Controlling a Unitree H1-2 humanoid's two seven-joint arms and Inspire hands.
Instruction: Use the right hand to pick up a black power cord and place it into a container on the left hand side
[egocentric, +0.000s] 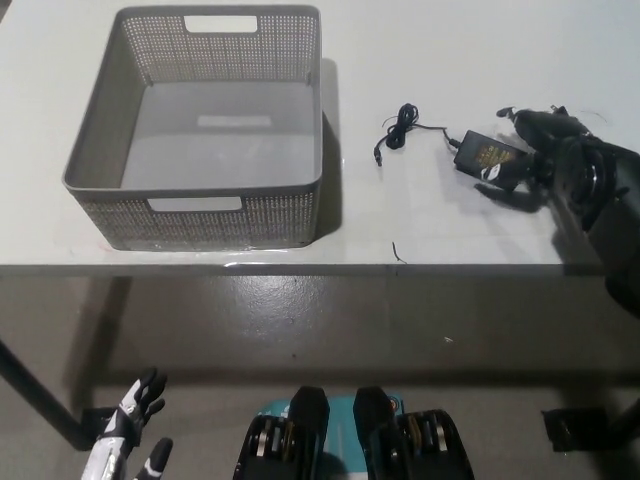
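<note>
The power cord (487, 156) is being approached at its adapter block by the open right hand (545, 150); the left hand (125, 450) is held released, low.

White counter (420, 225), front edge running across the middle of the view, floor below. Grey perforated basket (200, 215) sits on the counter's left part, close to the front edge, with cutout handles on its near and far walls; nothing visible inside. Black power cord (440, 143) lies on the right part, well apart from the basket: thin cable bunched in a small coil toward the counter's middle, plug end pointing to the front edge, adapter brick (487, 155) toward the right edge. Small dark mark (398, 252) just beside the front edge.
</note>
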